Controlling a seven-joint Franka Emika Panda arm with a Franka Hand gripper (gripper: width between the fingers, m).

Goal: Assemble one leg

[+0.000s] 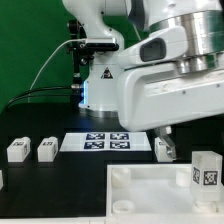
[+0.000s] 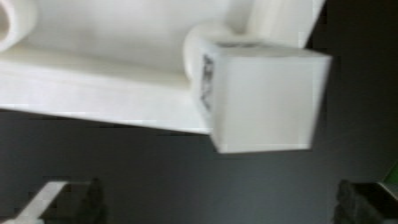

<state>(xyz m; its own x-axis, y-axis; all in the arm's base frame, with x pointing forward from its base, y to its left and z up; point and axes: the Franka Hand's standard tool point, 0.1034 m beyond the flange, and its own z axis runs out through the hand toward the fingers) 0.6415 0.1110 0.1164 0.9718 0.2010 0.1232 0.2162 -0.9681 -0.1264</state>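
One leg (image 1: 205, 170), a white stubby block with a marker tag, stands upright on the exterior view's right corner of the large white panel (image 1: 150, 198). In the wrist view this leg (image 2: 267, 98) sits at a round corner socket of the panel (image 2: 89, 85). My gripper (image 2: 222, 205) is open and empty, with dark fingertips (image 2: 68, 203) wide apart and clear of the leg. Two more legs (image 1: 18, 150) (image 1: 47, 150) lie on the table at the exterior view's left. Another leg (image 1: 165, 149) lies beside the marker board. In the exterior view the gripper shows below the arm.
The marker board (image 1: 107, 142) lies on the black table behind the panel. The arm's white body (image 1: 170, 70) fills the upper right of the exterior view. A small white part (image 1: 2, 178) shows at the left edge.
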